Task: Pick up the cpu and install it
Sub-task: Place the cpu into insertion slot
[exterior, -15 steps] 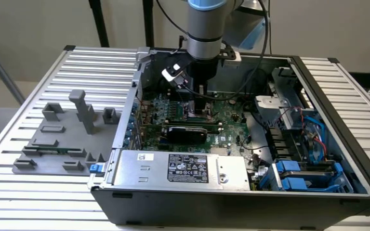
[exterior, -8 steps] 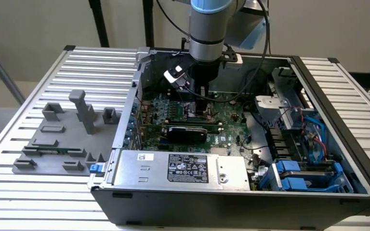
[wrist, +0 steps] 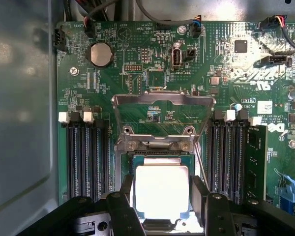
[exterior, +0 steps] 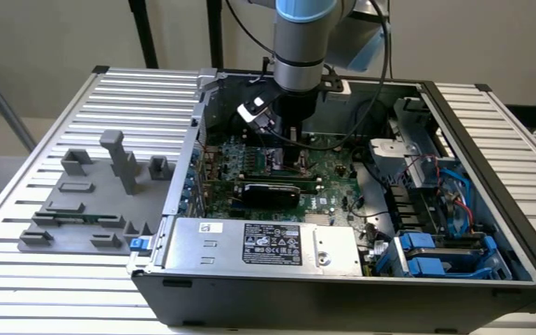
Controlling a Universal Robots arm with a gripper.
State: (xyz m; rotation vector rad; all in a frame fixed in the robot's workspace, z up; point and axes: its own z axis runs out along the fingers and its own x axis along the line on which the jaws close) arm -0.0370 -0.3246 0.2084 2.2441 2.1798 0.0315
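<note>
Steel-grey case (exterior: 343, 293) sits open on the slatted table (exterior: 45, 293), arm (exterior: 301, 42) reaching straight down into it; green motherboard (wrist: 137, 83) lies flat under the wrist, memory slots (wrist: 86, 157) on either side of the socket (wrist: 157, 154); load plate (wrist: 160, 144) is swung up and back, so the socket is uncovered; the cpu (wrist: 162, 189) is right at the socket opening, silvery top facing up, squared with the frame as far as I can judge; can't tell if it's bottomed out or hovering just above the contacts; gripper (wrist: 162, 185) straddles it, fingers (wrist: 125, 196) set wide against two opposite edges, so the jaws look clamped on the cpu rather than standing free. My read: step in hand is seating the chip; doing it well means the chip stays dead level and its edges parallel to the frame, with no sideways slide across the contacts; travel should be purely vertical and gentle, and any tilt or corner riding on the frame calls for a lift and re-square, not a push; fingers also need to stay clear of the raised load plate and the slots beside them.
</note>
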